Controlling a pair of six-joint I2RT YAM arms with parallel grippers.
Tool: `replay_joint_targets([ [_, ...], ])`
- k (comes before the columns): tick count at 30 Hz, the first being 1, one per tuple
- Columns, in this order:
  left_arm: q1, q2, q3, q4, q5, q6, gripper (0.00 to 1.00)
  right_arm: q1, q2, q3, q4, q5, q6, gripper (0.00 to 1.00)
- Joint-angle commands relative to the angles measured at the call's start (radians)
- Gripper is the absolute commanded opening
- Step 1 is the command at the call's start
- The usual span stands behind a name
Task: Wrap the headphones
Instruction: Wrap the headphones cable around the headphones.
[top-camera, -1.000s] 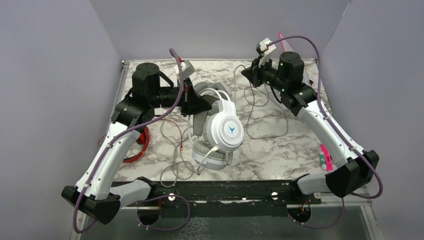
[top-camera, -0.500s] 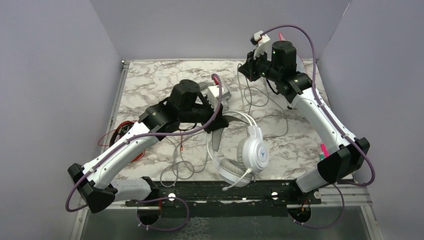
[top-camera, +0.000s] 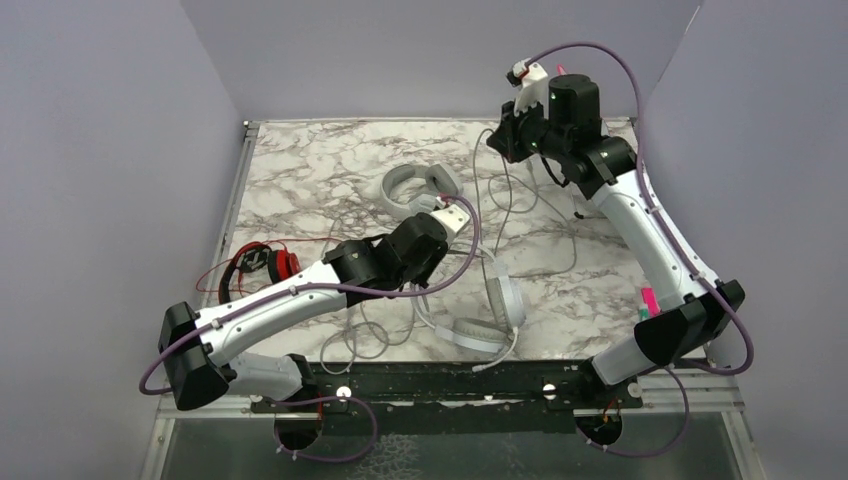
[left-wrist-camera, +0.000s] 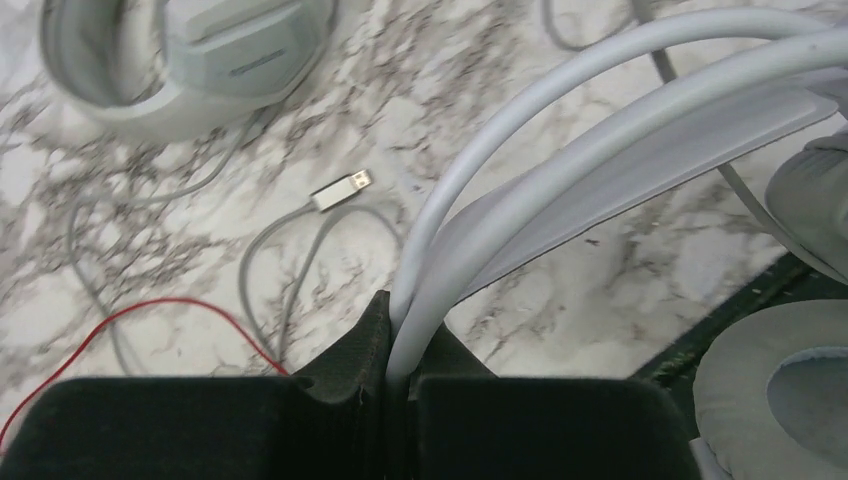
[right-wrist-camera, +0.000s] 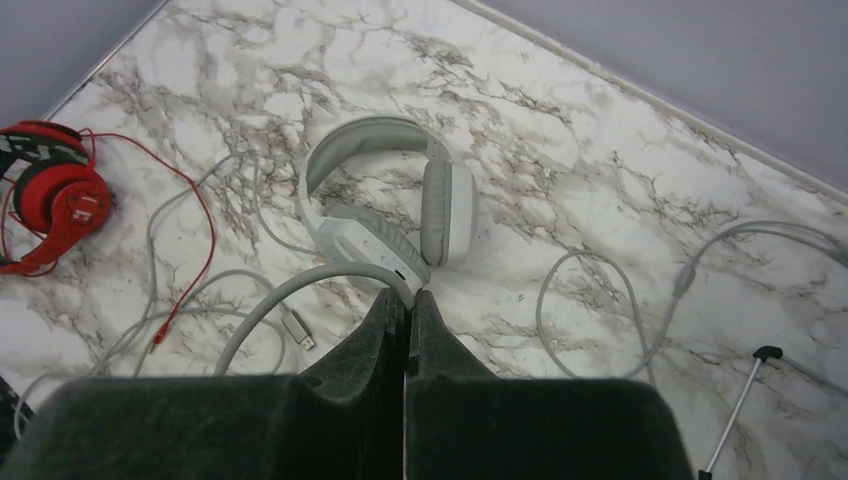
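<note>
My left gripper (top-camera: 428, 283) is shut on the headband of the white-silver headphones (top-camera: 503, 300), which hang near the front rail; the left wrist view shows the headband (left-wrist-camera: 560, 170) pinched between the fingertips (left-wrist-camera: 372, 340), with an ear cushion (left-wrist-camera: 790, 400) at the right. My right gripper (top-camera: 500, 140) is raised at the back, shut on a thin grey cable (right-wrist-camera: 300, 290). The light grey headphones (top-camera: 415, 185) lie on the table behind the left gripper and also show in both wrist views (right-wrist-camera: 400, 200) (left-wrist-camera: 220, 60). The red-and-black headphones (top-camera: 262, 265) lie at the left.
Loose grey cables loop across the marble table (top-camera: 300, 160), with a USB plug (left-wrist-camera: 340, 190) and a thin red cable (left-wrist-camera: 150, 310). A pink-and-green marker (top-camera: 650, 310) lies at the right edge. Grey walls enclose three sides. A black rail (top-camera: 450, 380) runs along the front.
My left arm has swung the white-silver headphones from the table's middle toward the front right, uncovering the light grey headphones. My right gripper has shifted slightly, still on the cable.
</note>
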Motion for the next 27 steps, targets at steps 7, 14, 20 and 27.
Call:
replay_joint_targets([
  [7,0.010,0.038,-0.032,-0.002,-0.398,-0.158,0.00,-0.001,-0.009,0.227,-0.211,-0.021,-0.020,0.01],
  [14,0.063,0.128,0.011,-0.044,-0.507,-0.196,0.00,0.002,-0.021,0.321,-0.328,-0.155,-0.070,0.01],
  [20,0.112,0.151,0.023,-0.055,-0.584,-0.177,0.00,0.003,-0.088,0.280,-0.331,-0.175,-0.097,0.01],
  [27,0.232,0.183,0.081,-0.066,-0.694,-0.226,0.00,0.030,-0.077,0.323,-0.421,-0.286,-0.081,0.01],
])
